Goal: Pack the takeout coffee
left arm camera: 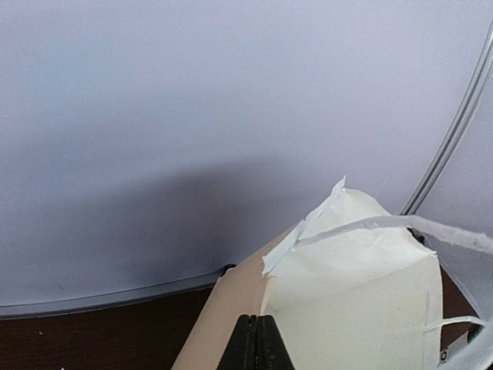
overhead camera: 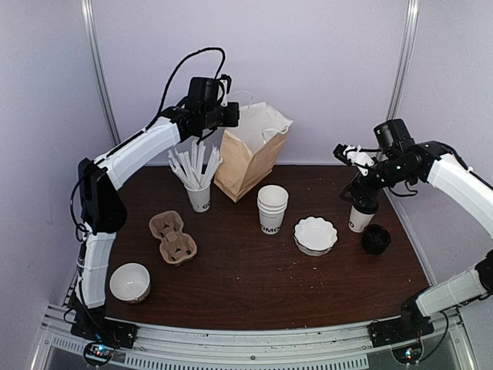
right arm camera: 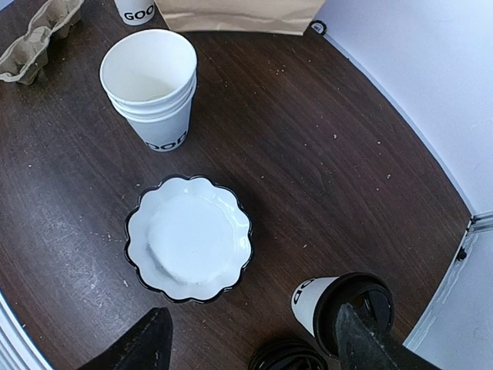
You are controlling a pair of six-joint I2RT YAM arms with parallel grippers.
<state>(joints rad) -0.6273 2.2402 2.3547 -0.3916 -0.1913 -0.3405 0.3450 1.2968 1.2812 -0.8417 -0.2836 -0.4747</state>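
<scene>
The takeout coffee (overhead camera: 359, 218), a white cup with a black lid, stands at the table's right side. In the right wrist view the takeout coffee (right arm camera: 320, 299) is at the lower right. My right gripper (overhead camera: 363, 202) hangs open just above it. One finger crosses the lid in that view, and the right gripper (right arm camera: 250, 312) holds nothing. The brown paper bag (overhead camera: 250, 158) stands open at the back. My left gripper (overhead camera: 229, 116) is shut on its upper left rim. Seen from the left wrist, the left gripper (left arm camera: 256, 324) pinches the edge of the bag (left arm camera: 347, 293).
A stack of black lids (overhead camera: 376, 239) sits right of the coffee. A scalloped white bowl (overhead camera: 316, 235) is left of it, then a stack of lidless cups (overhead camera: 271, 208). Further left are a cup of stirrers (overhead camera: 198, 189), a cardboard cup carrier (overhead camera: 172, 237) and a white bowl (overhead camera: 129, 282).
</scene>
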